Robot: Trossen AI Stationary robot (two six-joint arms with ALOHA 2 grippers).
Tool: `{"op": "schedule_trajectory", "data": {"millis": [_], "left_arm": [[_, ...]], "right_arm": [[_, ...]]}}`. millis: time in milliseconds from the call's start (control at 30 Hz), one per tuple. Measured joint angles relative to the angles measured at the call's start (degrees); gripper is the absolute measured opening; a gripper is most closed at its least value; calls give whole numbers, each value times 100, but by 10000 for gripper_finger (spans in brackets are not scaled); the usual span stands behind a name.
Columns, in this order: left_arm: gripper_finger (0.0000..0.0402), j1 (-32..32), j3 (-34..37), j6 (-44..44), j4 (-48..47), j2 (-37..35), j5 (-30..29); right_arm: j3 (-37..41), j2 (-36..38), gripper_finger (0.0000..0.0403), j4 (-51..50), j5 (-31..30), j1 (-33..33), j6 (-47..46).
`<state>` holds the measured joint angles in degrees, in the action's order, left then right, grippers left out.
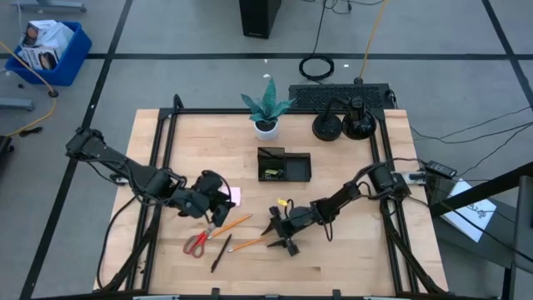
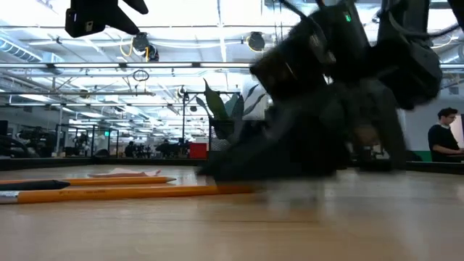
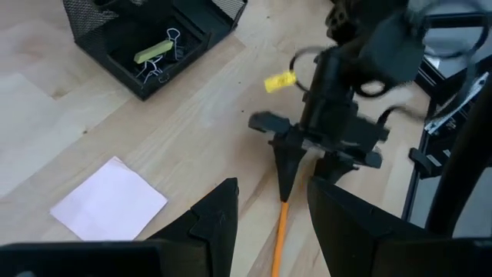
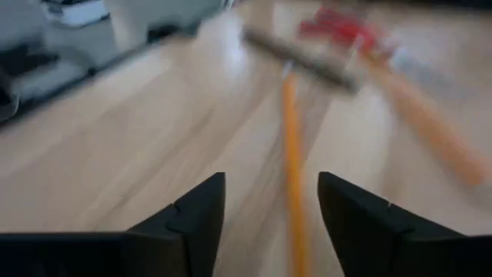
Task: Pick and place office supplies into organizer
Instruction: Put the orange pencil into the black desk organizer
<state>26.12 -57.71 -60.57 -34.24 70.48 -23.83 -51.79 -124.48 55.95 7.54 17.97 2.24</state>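
My right gripper (image 1: 279, 233) is low over the table, open. Its fingers stand on either side of an orange pencil (image 4: 292, 146), which lies flat on the wood and runs on ahead of them. A second pencil (image 1: 233, 222), red-handled scissors (image 1: 196, 242) and a black pen (image 1: 220, 252) lie close by. My left gripper (image 3: 269, 223) hovers open above the pink sticky-note pad (image 3: 111, 200), holding nothing. The black mesh organizer (image 1: 283, 165) stands mid-table; a yellow-green binder clip and other binder clips (image 3: 157, 71) lie in it.
A potted green plant (image 1: 266, 108) stands behind the organizer. A black keyboard (image 1: 337, 96) and a black desk lamp sit at the far right. Black frame rails (image 1: 162, 150) run along the table's left and right sides. Bare wood lies toward the near edge.
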Motion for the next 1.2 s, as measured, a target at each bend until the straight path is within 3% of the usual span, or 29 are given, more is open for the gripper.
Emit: {"op": "schedule_trajectory", "data": {"millis": [167,333,567,800,1200], "left_arm": [[161,-6,0,-5,-6,0,8],[161,-8,0,1,-12,2,24],[161,-101,2,8,1,2,66],[161,-195,2,133,11,2,161],[161,-211,2,108,22,2,175]], "right_arm": [[-1,-203,211,450,-54,57,-161],[4,-109,204,212,-430,93,-463],[-3,-218,200,-19,-600,141,-175],[0,-442,186,704,-753,190,-369],[-7,-564,170,755,-1064,204,-225]]}}
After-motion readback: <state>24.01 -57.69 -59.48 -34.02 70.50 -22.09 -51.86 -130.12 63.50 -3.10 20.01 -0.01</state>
